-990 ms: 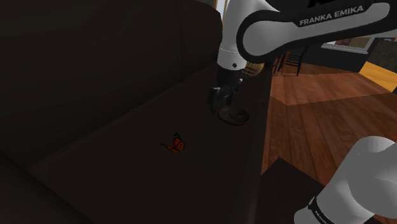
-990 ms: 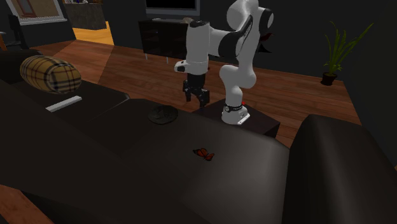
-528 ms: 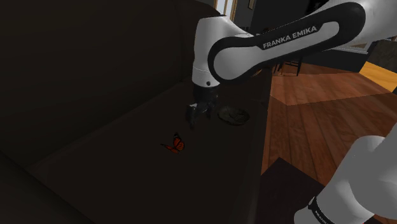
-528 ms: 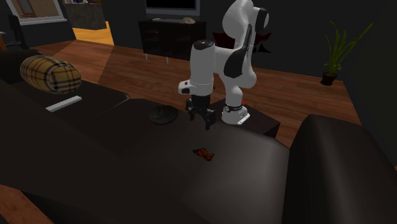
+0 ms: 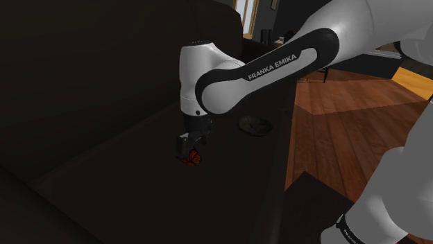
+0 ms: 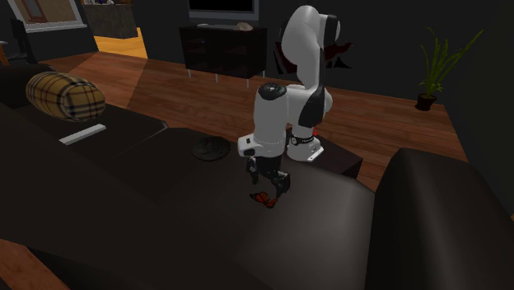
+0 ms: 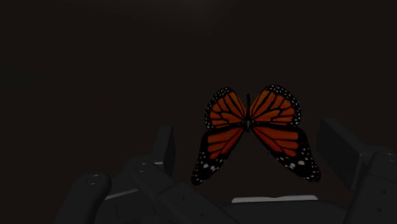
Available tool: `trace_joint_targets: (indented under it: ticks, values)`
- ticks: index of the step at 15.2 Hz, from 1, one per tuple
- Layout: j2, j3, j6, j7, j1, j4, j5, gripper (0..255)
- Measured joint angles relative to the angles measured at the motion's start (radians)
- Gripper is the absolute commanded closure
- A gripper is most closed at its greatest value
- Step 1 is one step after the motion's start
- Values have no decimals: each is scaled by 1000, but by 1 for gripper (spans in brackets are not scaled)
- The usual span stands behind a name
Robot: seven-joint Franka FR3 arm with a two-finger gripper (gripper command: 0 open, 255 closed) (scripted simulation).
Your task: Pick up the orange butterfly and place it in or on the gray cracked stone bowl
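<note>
An orange and black butterfly (image 7: pixel 253 132) with white-dotted wing edges lies on the dark sofa seat (image 5: pixel 125 159). In the wrist view it sits between my two fingers, which stand apart and do not touch it. My gripper (image 5: pixel 187 147) hovers open just over the butterfly (image 5: pixel 192 158), partly covering it in the shoulder view. The second exterior view puts the gripper (image 6: pixel 273 186) right above the butterfly (image 6: pixel 263 198). The grey stone bowl (image 5: pixel 254 125) rests farther along the seat near its edge, also visible as a shallow dish (image 6: pixel 211 149) beyond the arm.
A plaid bolster cushion (image 6: pixel 66 95) and a flat white remote-like bar (image 6: pixel 82 133) lie on the far sofa part. The sofa back (image 5: pixel 83 62) rises beside the seat. Wooden floor (image 5: pixel 347 132) lies past the seat edge. A potted plant (image 6: pixel 436 70) stands far off.
The arm swung away from the bowl, along the seat, and came down over the butterfly. The butterfly and bowl have not moved.
</note>
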Motion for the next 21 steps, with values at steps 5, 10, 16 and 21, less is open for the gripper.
trace_joint_targets:
  ticks: [5,10,16,21]
  values:
    - [52,4,56,22,11,-10,-23,0]
    - [77,1,96,30,12,-27,-37,0]
    - [79,1,99,31,12,-28,-38,255]
    - [79,1,99,31,12,-28,-38,255]
